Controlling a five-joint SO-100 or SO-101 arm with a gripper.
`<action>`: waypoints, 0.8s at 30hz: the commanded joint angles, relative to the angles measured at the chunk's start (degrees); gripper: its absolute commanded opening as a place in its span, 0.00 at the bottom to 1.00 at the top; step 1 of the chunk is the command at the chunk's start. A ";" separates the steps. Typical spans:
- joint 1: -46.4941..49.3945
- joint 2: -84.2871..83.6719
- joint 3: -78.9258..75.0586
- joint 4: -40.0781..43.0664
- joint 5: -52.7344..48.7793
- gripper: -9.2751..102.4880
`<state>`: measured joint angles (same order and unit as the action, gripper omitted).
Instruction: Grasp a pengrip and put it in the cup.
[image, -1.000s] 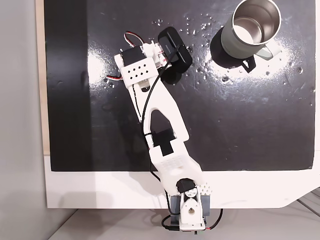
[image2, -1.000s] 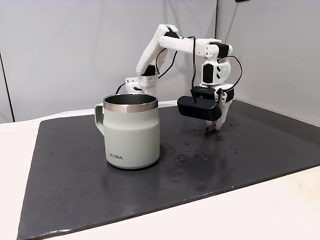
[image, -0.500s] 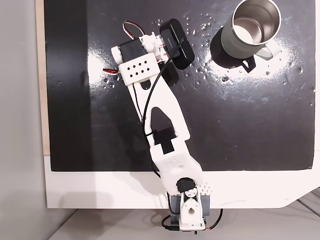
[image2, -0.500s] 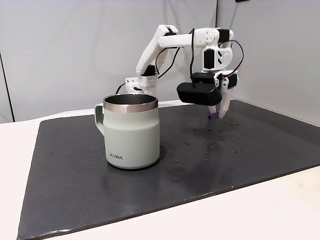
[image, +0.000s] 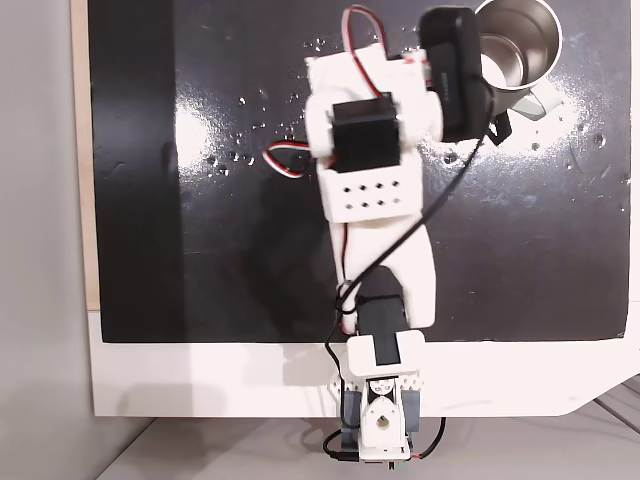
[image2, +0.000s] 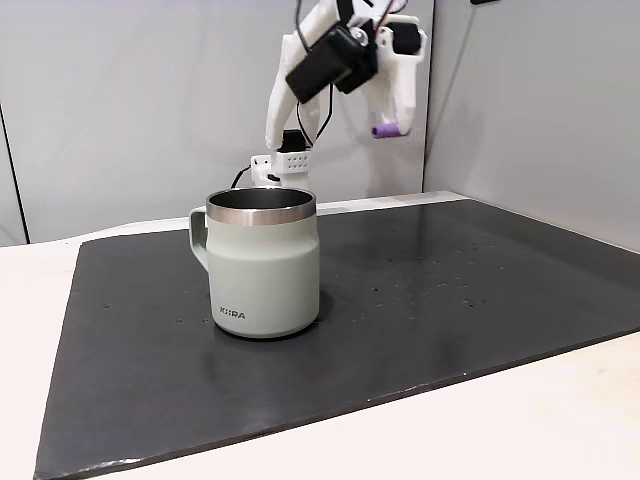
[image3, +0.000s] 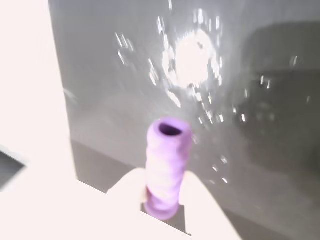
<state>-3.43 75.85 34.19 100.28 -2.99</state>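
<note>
Item, top-down fixed view: my arm (image: 375, 190) reaches from the base at 6 o'clock toward the cup (image: 520, 45) at 1 o'clock; its black camera housing covers the cup's near rim. Item, side fixed view: my pincer (image2: 388, 122) hangs high at 12 o'clock, pinching the pengrip (image2: 387, 130), well above the mat (image2: 450, 300) and to the 2 o'clock side of the cup (image2: 262, 265). Item, wrist view: my fingertips (image3: 127, 187) are pressed on the lower end of the pengrip (image3: 167, 165), its hollow end pointing to 12 o'clock. Step in hand, as I judge it: carrying. Next I must centre over the steel mouth, lower, then let go.
</note>
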 joint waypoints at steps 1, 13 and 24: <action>6.77 4.83 -2.81 0.62 -1.76 0.08; 22.85 -4.66 -12.83 0.97 -9.84 0.08; 25.66 -24.08 -35.77 2.11 -14.50 0.08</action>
<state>21.97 52.47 4.39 102.30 -16.52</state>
